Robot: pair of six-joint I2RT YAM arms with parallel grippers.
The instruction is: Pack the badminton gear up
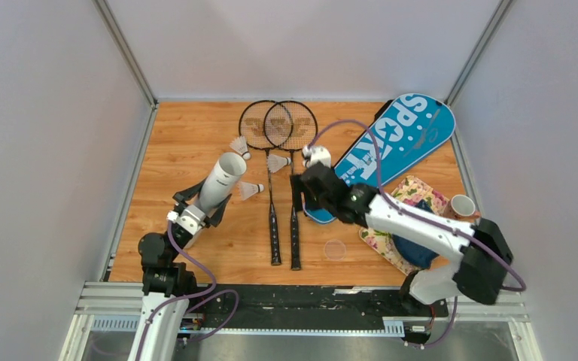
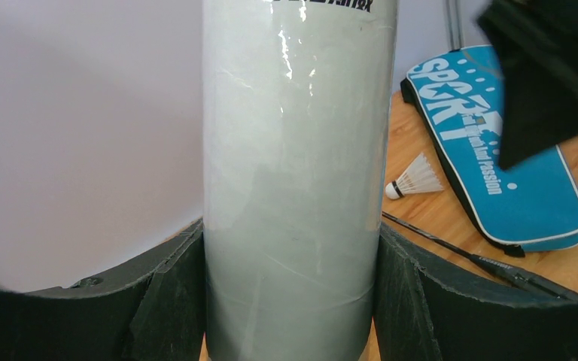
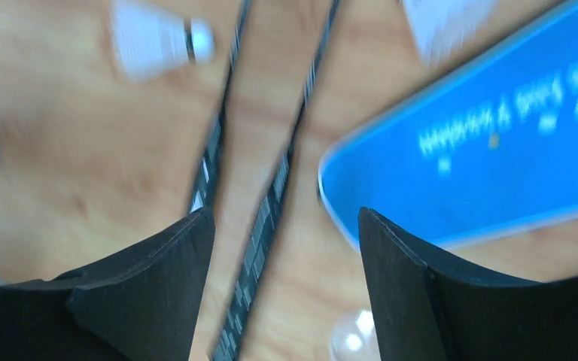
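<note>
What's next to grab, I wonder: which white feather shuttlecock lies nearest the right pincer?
The white feather shuttlecock beside the blue racket-shaped cover; the other three lie farther left.

Two rackets (image 1: 275,188) lie flat, heads overlapping, handles toward arm bases. Left of rackets: white tube (image 1: 224,177) tilted, open mouth up, clamped in left gripper (image 1: 206,203). First shuttlecock (image 1: 239,145) beside heads, second shuttlecock (image 1: 250,189) near tube. Third shuttlecock (image 1: 277,162) between shafts. Fourth shuttlecock (image 1: 316,156) just right of heads. Right gripper (image 1: 306,180) just right of shafts. Blue SPORT cover (image 1: 403,139) slants away further right. Beyond it: floral cloth (image 1: 387,241), dark blue object (image 1: 418,252) on cloth, cup (image 1: 460,204).
</note>
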